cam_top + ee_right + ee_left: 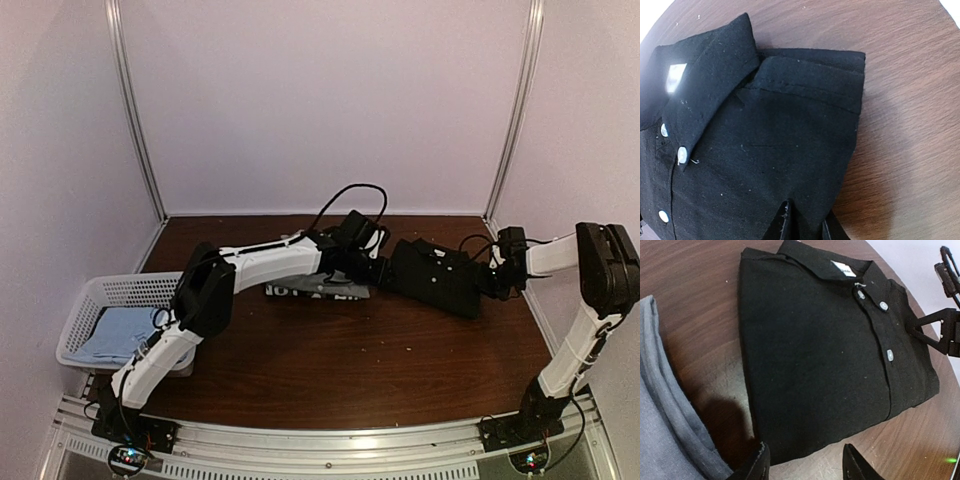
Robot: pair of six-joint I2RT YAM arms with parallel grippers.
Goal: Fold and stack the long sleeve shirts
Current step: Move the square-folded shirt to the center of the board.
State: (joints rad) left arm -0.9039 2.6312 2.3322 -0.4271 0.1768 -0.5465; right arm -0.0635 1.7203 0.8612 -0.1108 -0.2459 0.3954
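- Broadly, the dark brown wooden table [400, 370] carries everything, and the black shirt [435, 275] lies flat on it. The shirt is soft cloth folded into a neat rectangle, with its collar and button placket facing up.
- The white plastic lattice basket [100, 295] sits well apart from the black shirt, far off to its left at the table's edge.
- The grey shirt [310, 285], a soft greyish cloth garment, lies just beside the black shirt's left edge. A strip of bare wood shows between the two, and the left arm passes over it.
- The light blue shirt [115, 335], a soft cloth piece, lies inside the basket, well away from the black shirt.
- The black two-finger right gripper [806, 212] is at the black shirt's right edge, near the collar end. Its fingers are drawn close together with a fold of the shirt's edge pinched between them.
- The black two-finger left gripper [805, 455] is at the black shirt's opposite edge, by the corner far from the collar. Its fingers stand about half apart with nothing gripped; whether a tip touches the cloth cannot be told.
- A small white label [844, 269] sits inside the black shirt's collar.
- Pale round buttons [883, 305] run down the black shirt's placket.
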